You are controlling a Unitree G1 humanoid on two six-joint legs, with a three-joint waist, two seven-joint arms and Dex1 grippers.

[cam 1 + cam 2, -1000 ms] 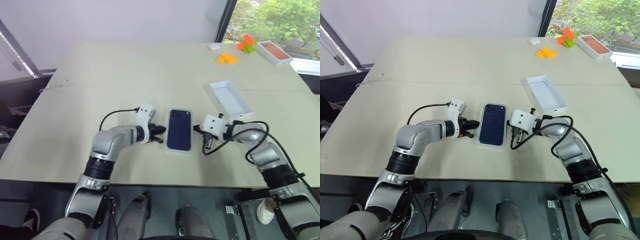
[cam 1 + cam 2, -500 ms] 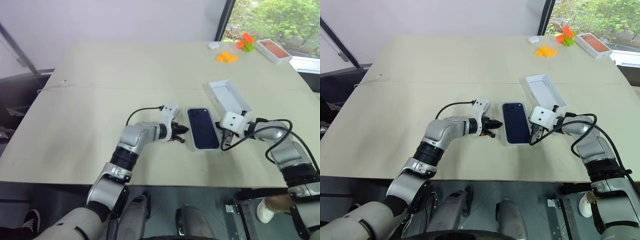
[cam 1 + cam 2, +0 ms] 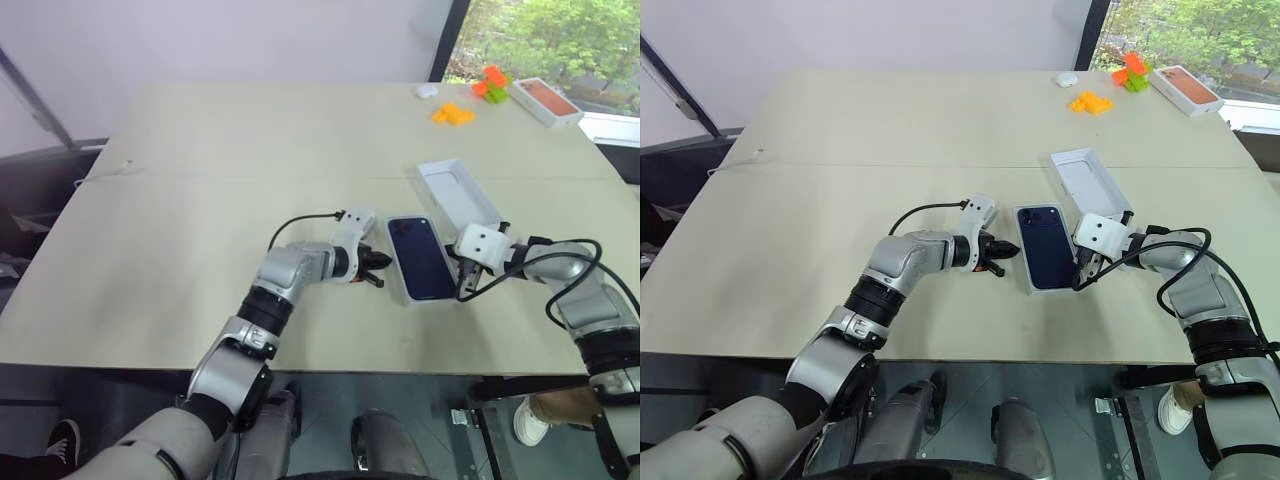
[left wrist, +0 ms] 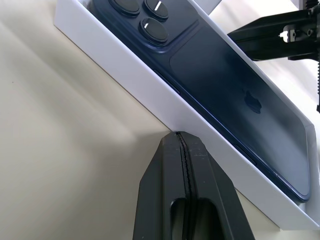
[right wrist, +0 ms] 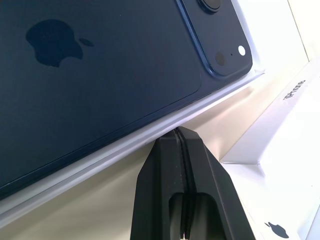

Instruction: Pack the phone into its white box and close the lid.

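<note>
The dark blue phone [image 3: 421, 259] lies back up inside the low white box [image 4: 145, 90] near the table's front right. My left gripper [image 3: 377, 266] is shut, its tip against the box's left long wall. My right gripper [image 3: 462, 285] is shut too, its tip against the box's right edge [image 5: 150, 132]. So the box sits between the two tips. A second white box part [image 3: 458, 195], open side up with lettering on its side, lies just behind and to the right, almost touching the box's far right corner.
At the far right corner are orange blocks [image 3: 453, 115], a green and orange block [image 3: 492, 84], a small white object [image 3: 428, 91] and a white box with an orange-red top [image 3: 545, 102]. A seam [image 3: 250, 177] crosses the table. The front edge is close below both arms.
Both shut grippers have moved right together, and the box with the phone slid right between them, ending beside the other white box part. The head view also shifted early on.
</note>
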